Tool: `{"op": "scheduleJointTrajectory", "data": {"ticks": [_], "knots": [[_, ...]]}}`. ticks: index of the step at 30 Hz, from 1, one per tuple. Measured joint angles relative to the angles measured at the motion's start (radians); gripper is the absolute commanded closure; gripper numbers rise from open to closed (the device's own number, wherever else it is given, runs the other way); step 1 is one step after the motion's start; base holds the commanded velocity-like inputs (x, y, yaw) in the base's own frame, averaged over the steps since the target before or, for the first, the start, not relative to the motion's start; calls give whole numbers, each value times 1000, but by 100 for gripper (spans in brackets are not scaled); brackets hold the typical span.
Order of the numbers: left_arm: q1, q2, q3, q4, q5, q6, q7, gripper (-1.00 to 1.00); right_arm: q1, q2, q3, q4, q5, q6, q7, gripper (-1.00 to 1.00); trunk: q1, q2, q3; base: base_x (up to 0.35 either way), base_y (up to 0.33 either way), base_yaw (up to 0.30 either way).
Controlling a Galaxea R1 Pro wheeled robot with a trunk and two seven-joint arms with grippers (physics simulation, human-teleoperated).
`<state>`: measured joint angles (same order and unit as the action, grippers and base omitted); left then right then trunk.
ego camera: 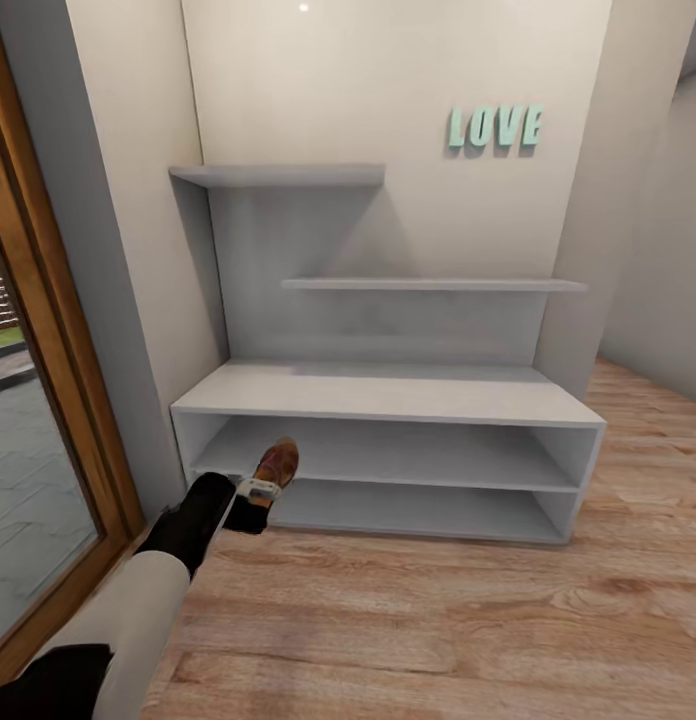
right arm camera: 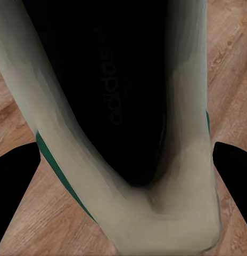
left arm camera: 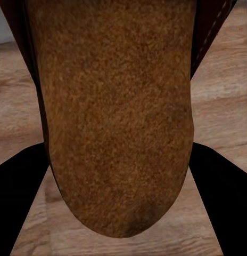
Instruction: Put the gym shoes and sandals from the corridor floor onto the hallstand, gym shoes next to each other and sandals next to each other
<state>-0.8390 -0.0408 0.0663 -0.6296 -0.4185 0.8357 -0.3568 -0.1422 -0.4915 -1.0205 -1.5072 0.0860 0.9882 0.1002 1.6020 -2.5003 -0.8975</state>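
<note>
The pale grey hallstand (ego camera: 388,392) stands against the wall, and its bench top, two shelf slots and stepped upper shelves are bare. My left gripper (ego camera: 258,498) is shut on a brown sandal (ego camera: 278,462) and holds it in front of the left end of the lower slots, well above the corridor floor (ego camera: 438,620). In the left wrist view the sandal's tan footbed (left arm camera: 118,117) lies between the black fingers (left arm camera: 17,202). In the right wrist view my right gripper (right arm camera: 123,208) is shut on a white gym shoe (right arm camera: 176,176) with a green stripe, heel toward the camera, over wood planks.
A glass door in a wooden frame (ego camera: 58,400) runs along the left, close to the rack's left end. Mint LOVE letters (ego camera: 495,128) hang on the wall above. A side wall (ego camera: 648,300) stands to the right, with plank floor in front.
</note>
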Motion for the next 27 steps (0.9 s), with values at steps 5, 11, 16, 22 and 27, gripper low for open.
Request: {"op": "scheduleJointTrajectory", "data": {"ticks": [5,11,16,22,27], "knots": [[0,1,31,117,-2,-153,2,100,0,1,-1,0,0,0,0,100,0,0,0,12,0,0],[-1,2,97,162,-4,-205,3,100,1,0,-3,0,0,0,0,100,0,0,0,1,0,0],[-1,3,112,165,-7,-209,31,100,0,-1,-7,0,0,0,0,100,0,0,0,0,0,0],[-1,1,164,164,-1,-212,118,100,0,0,-1,0,0,0,0,100,0,0,0,0,0,0],[-1,-2,172,162,-1,-212,129,100,0,1,0,0,0,0,0,100,0,0,0,0,0,0]]}}
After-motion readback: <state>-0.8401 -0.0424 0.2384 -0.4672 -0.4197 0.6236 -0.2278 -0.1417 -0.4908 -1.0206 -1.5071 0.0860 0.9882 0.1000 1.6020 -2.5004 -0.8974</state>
